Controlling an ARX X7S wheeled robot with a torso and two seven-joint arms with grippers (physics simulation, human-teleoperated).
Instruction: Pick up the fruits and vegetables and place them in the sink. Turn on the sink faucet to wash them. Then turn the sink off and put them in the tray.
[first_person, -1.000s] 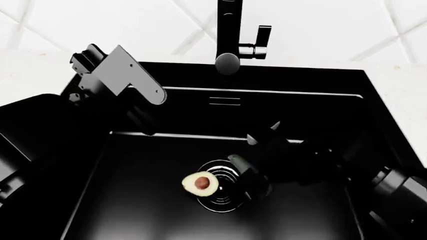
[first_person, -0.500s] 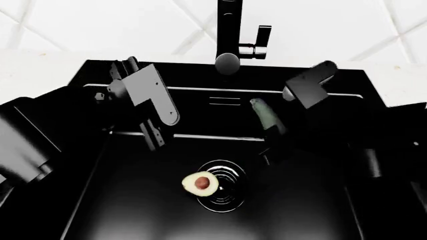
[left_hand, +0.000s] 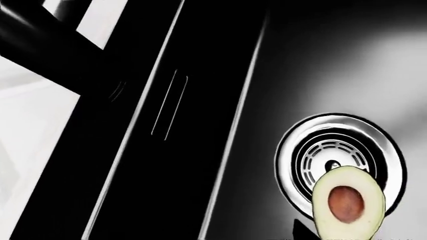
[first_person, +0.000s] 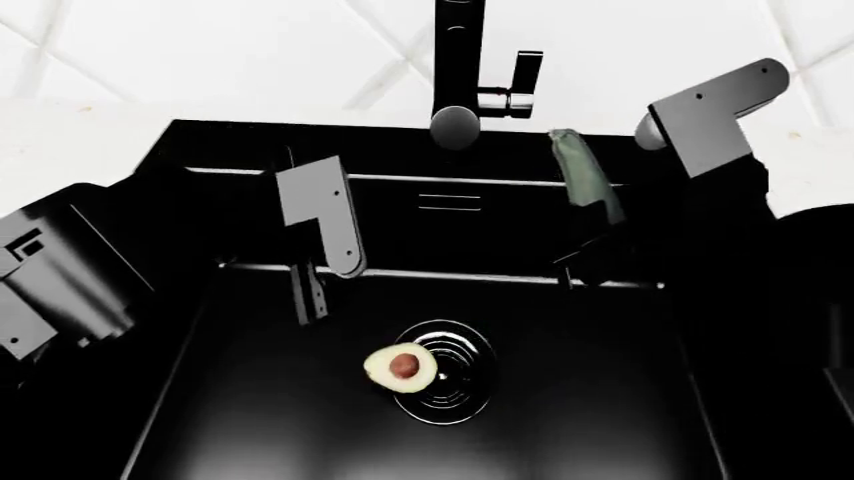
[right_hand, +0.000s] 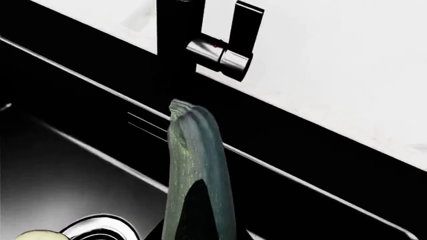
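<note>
Black sink (first_person: 747, 330): avocado (first_person: 400, 367) on drain, below left pincer (first_person: 310, 300), cut side up; right pincer (first_person: 594, 262) clamps zucchini (first_person: 583, 175).

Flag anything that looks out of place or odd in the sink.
Nothing is spilled or damaged. The avocado lies cut side up, partly over the drain, which it could block. The zucchini is held up by the right gripper, near the faucet.
</note>
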